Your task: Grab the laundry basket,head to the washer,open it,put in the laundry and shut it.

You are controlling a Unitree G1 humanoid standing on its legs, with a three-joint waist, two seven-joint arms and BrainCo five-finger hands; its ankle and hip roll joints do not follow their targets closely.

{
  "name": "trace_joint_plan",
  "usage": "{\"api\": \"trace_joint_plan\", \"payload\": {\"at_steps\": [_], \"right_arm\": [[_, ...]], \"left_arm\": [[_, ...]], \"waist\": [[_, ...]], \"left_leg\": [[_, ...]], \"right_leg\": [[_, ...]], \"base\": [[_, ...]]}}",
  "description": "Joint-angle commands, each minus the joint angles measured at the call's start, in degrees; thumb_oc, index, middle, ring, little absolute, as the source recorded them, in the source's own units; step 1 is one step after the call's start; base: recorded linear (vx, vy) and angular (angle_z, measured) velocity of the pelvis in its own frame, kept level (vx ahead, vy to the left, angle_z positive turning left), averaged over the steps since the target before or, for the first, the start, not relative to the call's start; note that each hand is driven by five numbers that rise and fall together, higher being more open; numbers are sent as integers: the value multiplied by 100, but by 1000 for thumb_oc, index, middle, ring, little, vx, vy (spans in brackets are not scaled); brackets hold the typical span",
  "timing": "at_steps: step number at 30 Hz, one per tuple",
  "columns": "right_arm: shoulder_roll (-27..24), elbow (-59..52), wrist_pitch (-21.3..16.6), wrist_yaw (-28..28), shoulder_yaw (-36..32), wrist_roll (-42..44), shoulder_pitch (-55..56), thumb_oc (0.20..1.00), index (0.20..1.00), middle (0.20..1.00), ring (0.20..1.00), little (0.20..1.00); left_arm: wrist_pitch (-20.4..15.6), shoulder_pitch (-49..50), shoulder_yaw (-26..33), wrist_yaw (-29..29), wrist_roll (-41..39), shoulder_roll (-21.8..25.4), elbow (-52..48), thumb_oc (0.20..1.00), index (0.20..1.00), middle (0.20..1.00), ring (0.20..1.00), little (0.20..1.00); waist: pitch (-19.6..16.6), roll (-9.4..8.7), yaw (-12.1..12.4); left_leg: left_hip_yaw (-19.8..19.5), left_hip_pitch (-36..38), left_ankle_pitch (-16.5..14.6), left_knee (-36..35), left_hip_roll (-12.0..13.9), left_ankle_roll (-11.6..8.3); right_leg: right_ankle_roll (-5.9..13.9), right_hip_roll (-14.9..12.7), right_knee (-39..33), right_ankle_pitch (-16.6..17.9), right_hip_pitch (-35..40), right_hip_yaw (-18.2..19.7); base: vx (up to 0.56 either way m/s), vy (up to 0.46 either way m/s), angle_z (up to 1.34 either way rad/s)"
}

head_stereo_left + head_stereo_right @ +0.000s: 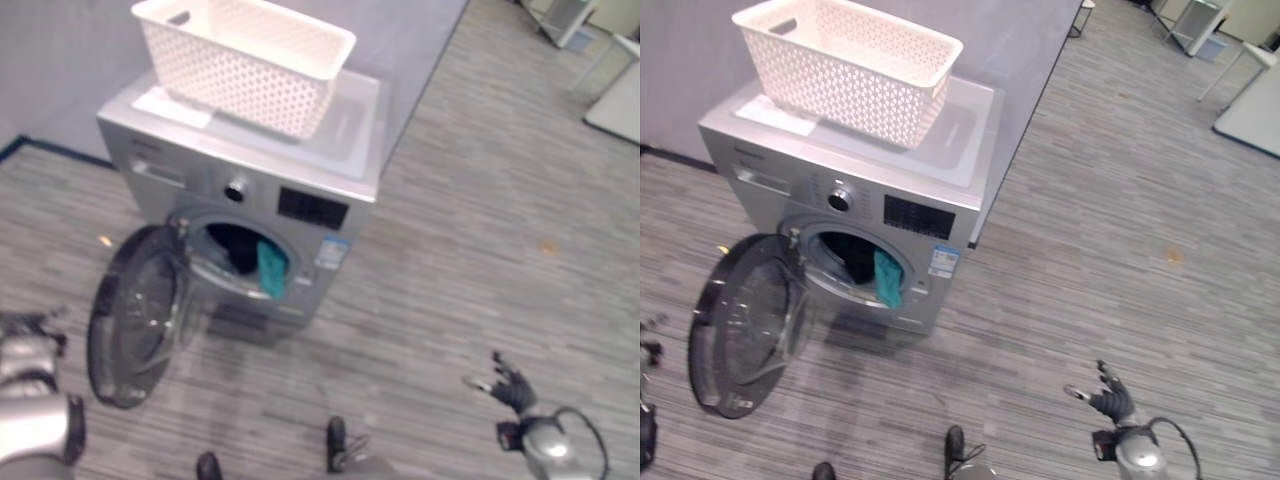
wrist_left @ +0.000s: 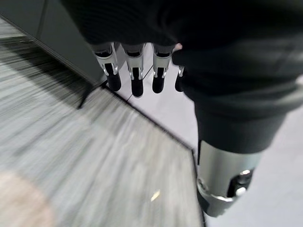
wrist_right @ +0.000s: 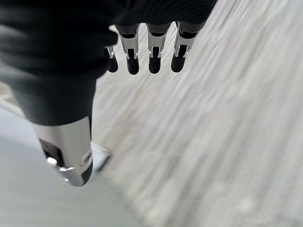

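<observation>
- We see a grey floor (image 1: pixel 1120 180) of narrow plank-like strips, running across the whole room.
- We see a plain grey wall (image 1: pixel 60 70) at the back; its free edge ends partway across, with floor open beyond it.
- A dark skirting (image 1: pixel 60 150) runs along the foot of that wall on the left.
- We notice a small orange mark (image 1: pixel 547 246) on the planks to the right, well apart from everything else.
- A smaller orange fleck (image 1: pixel 104 241) lies on the floor at the left.
- A white slab (image 1: pixel 615 105) sits at the far right edge; we cannot tell what it is.
- A pale box-like unit (image 1: pixel 565 18) stands in the far corner, near the slab.
</observation>
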Motion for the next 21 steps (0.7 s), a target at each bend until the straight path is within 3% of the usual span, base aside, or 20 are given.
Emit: {"api": "trace_joint_plan", "payload": {"at_steps": [1,2,8,12,13,17,19,21], "right_arm": [[25,-211,-193,-56,-18,149,-386,1000,1000,1000,1000,1000],[46,-375,-260,-41,99,262,-444,1000,1000,1000,1000,1000],[56,-803,-345,27,229,391,-521,1000,1000,1000,1000,1000],[46,-793,-185,87,381,505,-885,1000,1000,1000,1000,1000],[47,-792,-185,87,378,505,-884,1000,1000,1000,1000,1000],[66,-556,-188,-50,566,543,-1184,1000,1000,1000,1000,1000],[88,-426,-198,-157,588,584,-1309,1000,1000,1000,1000,1000],[73,-384,-175,-190,552,574,-1342,1000,1000,1000,1000,1000]], "left_arm": [[51,-234,-142,406,46,189,212,1000,1000,1000,1000,1000],[67,-728,-443,536,69,458,202,1000,1000,1000,1000,1000],[24,-1108,-728,423,-38,597,244,1000,1000,1000,1000,1000],[68,-1231,-1012,-718,-346,-60,499,1000,1000,1000,1000,1000],[68,-1237,-1017,-718,-346,-61,501,1000,1000,1000,1000,1000],[-129,-1581,-1817,-1038,-151,-1206,-200,1000,1000,1000,1000,1000],[-364,-1543,-2226,-1121,-289,-2085,-1078,1000,1000,1000,1000,1000],[-515,-1420,-2505,-1128,-445,-2598,-1751,1000,1000,1000,1000,1000]], "waist": [[477,-240,10],[603,-374,-2],[699,-465,-7],[711,-365,-21],[710,-365,-19],[772,-232,-89],[852,-113,-93],[895,-27,-94]], "left_leg": [[-237,31,-127,68,172,41],[-308,-183,-99,68,119,55],[-411,-465,-74,68,63,78],[-542,-739,-100,68,-19,114],[-543,-742,-100,68,-19,114],[-566,-788,-90,68,-37,113],[-562,-755,-93,68,-52,130],[-542,-679,-108,68,-59,145]], "right_leg": [[539,-549,3,-128,161,193],[578,-597,3,-64,-5,154],[611,-663,3,-8,-181,78],[629,-711,3,37,-341,13],[629,-711,3,37,-343,12],[630,-735,3,40,-379,6],[631,-752,3,34,-360,30],[630,-758,3,31,-331,76]], "base": [[-90,45,24],[-59,33,19],[-41,21,14],[14,10,28],[19,-8,21],[-2,3,16],[-23,25,9],[-17,35,9]]}}
